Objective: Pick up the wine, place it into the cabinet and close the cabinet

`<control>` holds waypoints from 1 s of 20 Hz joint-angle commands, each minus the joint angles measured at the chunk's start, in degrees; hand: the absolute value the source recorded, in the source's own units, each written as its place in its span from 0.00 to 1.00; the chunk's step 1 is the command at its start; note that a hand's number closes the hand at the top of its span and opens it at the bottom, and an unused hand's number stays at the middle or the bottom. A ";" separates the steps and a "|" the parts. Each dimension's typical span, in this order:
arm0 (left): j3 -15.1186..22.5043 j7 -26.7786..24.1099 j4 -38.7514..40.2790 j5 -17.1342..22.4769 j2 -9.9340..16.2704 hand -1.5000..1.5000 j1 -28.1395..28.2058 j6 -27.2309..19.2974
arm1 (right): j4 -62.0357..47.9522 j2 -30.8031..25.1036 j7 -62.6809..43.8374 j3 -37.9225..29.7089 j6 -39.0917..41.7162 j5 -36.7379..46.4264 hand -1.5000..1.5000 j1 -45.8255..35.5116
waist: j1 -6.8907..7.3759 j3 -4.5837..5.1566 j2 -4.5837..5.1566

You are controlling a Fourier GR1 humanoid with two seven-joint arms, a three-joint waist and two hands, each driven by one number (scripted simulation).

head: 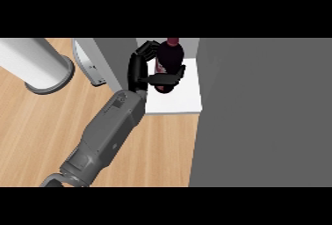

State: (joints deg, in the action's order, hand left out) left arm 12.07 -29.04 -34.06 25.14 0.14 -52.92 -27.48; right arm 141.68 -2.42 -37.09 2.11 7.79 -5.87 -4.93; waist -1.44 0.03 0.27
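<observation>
The wine bottle [171,55] is dark with a maroon top and a pale label. It sits in the cabinet's opening, over the white shelf floor [178,101]. My left hand [138,66] is shut on it, with fingers curled over its far side and the thumb [165,79] across its near side. The grey forearm runs down to the lower left of the head view. I cannot tell whether the bottle's base touches the shelf. The right hand shows nowhere.
A large grey cabinet door [259,114] stands open at the right and covers that side of the wooden counter [39,127]. A white cylinder [35,63] stands at the far left. A pale panel edge [89,63] stands left of the cabinet's grey side wall [110,57].
</observation>
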 commanded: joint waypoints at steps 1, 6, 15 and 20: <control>-0.71 -5.28 5.38 -0.20 -0.14 1.00 -2.84 -1.67 | 4.11 0.30 0.68 0.46 1.58 -4.37 0.00 3.42 | -0.63 -0.03 0.14; -4.63 -8.08 12.59 0.69 -0.14 1.00 -8.98 -2.68 | 3.17 0.60 1.36 1.08 0.88 -3.32 0.00 2.51 | -0.99 -0.02 0.34; -10.35 -10.98 19.67 3.27 1.78 1.00 -10.65 3.38 | 0.22 2.17 3.93 3.49 0.71 -1.09 0.00 2.80 | -1.26 -0.02 0.74; -12.67 -10.79 20.29 7.08 -0.14 1.00 -11.23 3.71 | 4.72 1.16 0.78 2.67 1.32 -4.28 0.00 4.19 | -1.98 -0.02 0.55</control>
State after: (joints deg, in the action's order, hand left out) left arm 2.02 -40.13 -15.11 29.34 -0.02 -63.92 -24.75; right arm 141.47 -1.30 -35.25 4.66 8.42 -5.85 -3.50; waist -3.19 -0.01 0.76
